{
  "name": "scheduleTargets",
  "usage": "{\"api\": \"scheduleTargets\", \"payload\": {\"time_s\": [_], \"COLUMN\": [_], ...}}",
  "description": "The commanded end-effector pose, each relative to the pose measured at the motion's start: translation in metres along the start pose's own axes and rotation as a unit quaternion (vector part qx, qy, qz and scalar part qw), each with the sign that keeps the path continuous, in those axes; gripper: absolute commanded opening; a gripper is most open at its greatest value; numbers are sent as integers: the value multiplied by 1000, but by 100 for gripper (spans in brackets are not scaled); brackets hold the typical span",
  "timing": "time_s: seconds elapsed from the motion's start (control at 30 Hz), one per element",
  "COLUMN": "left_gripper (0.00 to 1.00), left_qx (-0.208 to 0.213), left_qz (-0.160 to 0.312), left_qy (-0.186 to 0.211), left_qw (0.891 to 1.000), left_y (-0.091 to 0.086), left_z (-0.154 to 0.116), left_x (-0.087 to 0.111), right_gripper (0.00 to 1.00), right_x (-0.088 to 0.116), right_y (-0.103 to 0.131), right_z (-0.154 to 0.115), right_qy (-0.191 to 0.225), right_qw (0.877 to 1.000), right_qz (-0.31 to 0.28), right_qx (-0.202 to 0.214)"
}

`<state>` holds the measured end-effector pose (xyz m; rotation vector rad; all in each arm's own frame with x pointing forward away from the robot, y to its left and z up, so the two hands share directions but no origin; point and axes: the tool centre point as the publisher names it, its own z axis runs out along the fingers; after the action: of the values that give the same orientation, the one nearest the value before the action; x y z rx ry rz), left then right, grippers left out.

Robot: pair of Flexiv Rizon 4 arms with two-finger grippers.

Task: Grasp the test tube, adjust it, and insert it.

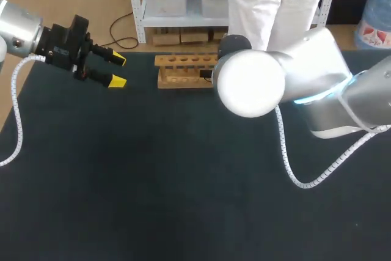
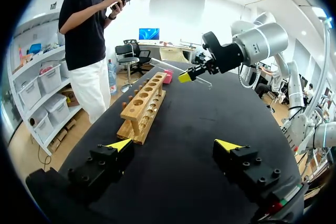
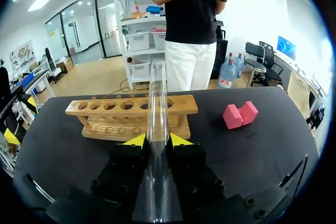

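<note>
A clear glass test tube [image 3: 157, 93] is clamped between the yellow fingertips of my right gripper [image 3: 157, 140] and runs out lengthwise ahead of them. Its open end hangs over the wooden rack [image 3: 131, 116] with its row of holes. In the left wrist view the right gripper [image 2: 186, 76] hovers with the tube [image 2: 163, 65] beyond the rack's [image 2: 144, 103] far end. In the head view the right arm's joint hides that gripper. My left gripper [image 1: 115, 70] stands open and empty, left of the rack [image 1: 183, 70]; its own view shows its tips [image 2: 174, 145] wide apart over the dark mat.
A pink block [image 3: 240, 115] lies on the mat to the right of the rack, also seen past the rack's far end [image 2: 168, 76]. The right arm's white cable [image 1: 305, 178] loops over the dark table top [image 1: 153, 181].
</note>
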<state>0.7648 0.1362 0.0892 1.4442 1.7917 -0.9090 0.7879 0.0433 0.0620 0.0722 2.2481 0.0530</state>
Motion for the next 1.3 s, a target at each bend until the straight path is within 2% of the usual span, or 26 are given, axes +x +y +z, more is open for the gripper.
{"api": "scheduleTargets", "payload": {"time_s": [0.03,0.77,1.1,1.3], "left_gripper": [100,100,100,100], "left_qx": [1,1,1,1], "left_qz": [1,1,1,1], "left_qy": [0,0,0,0], "left_qw": [1000,1000,1000,1000], "left_y": [1,1,1,1], "left_z": [0,0,0,0], "left_x": [1,1,1,1], "right_gripper": [0,0,0,0], "right_x": [0,14,20,20], "right_y": [1,5,4,4], "right_z": [11,30,37,38], "right_qy": [5,42,113,128], "right_qw": [1000,999,993,991], "right_qz": [1,0,1,-16], "right_qx": [1,-6,-31,-40]}}
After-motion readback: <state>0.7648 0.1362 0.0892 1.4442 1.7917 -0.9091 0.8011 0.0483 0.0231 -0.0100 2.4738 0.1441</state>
